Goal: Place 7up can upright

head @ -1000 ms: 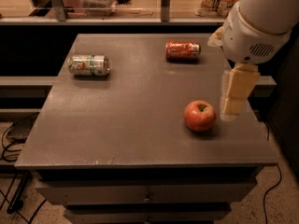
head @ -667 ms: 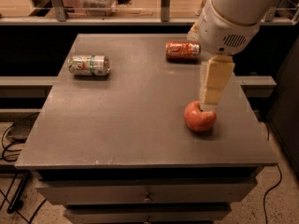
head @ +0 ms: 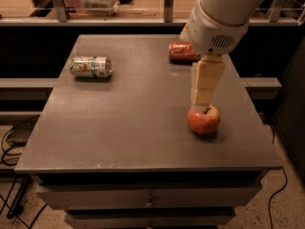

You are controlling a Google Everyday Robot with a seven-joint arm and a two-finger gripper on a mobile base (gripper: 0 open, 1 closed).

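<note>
We see 7up can (head: 90,66) on its side, back left of table (head: 119,128), well apart from gripper (head: 202,104). Red can (head: 182,52) (also lying down) at back, partly behind arm. Gripper points down, tip just at apple (head: 204,121) top; whether spread or closed, we cannot tell.

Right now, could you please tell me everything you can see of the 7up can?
The 7up can is a small, metal-looking soda can with a green and white label, a red mark and a silvery end. It lies on its side, long axis running left to right, near the far left of the grey table. Only the table touches it. The claw hangs well away, over the apple.
</note>
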